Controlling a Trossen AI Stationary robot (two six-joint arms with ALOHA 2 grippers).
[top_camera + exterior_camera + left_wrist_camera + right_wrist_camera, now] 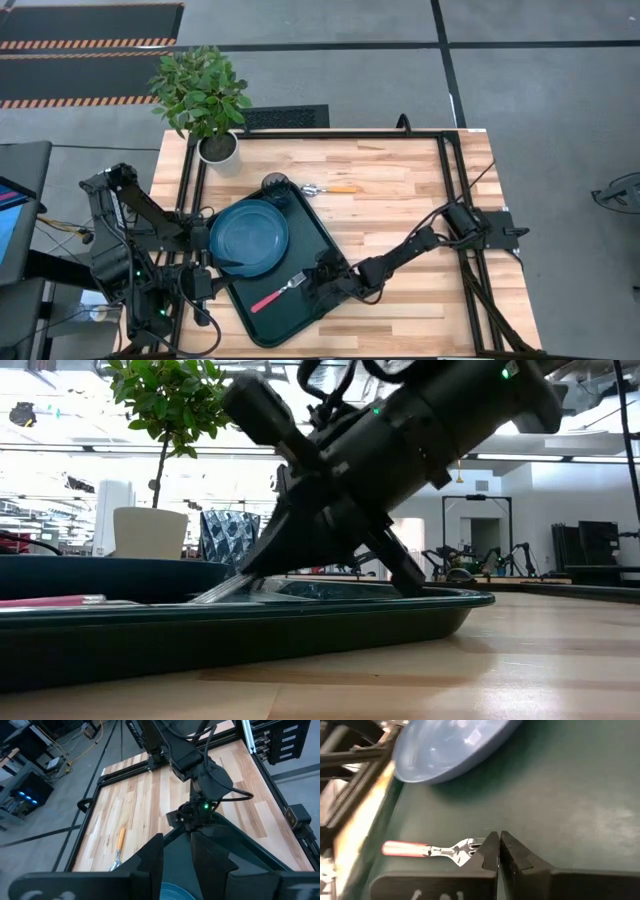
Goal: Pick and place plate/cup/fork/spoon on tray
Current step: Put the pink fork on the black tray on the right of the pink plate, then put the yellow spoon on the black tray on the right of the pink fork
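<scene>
The dark green tray [300,312] lies on the wooden table. On it are the blue-teal plate [248,238] and the fork [278,292], red-pink handle toward the near edge. The smoky cup [276,188] stands at the tray's far corner. The orange-handled spoon [332,188] lies on the table beyond the tray. My right gripper [499,851] is shut and low over the tray, right at the fork's tines [465,848]. My left gripper [177,857] is open at the plate's left side and holds nothing. My right gripper's shut fingers slant down onto the tray from the table's right. The fork's tine tips [474,846] meet the outer side of one finger [489,851]. That finger hides whether the tines reach under it or between the fingers. The fork's handle [402,848] lies on the tray.
A potted plant in a white pot [218,148] stands at the far left corner of the table. Bare wood [420,300] lies to the right of the tray. A black frame rail [450,180] runs along the table's right side.
</scene>
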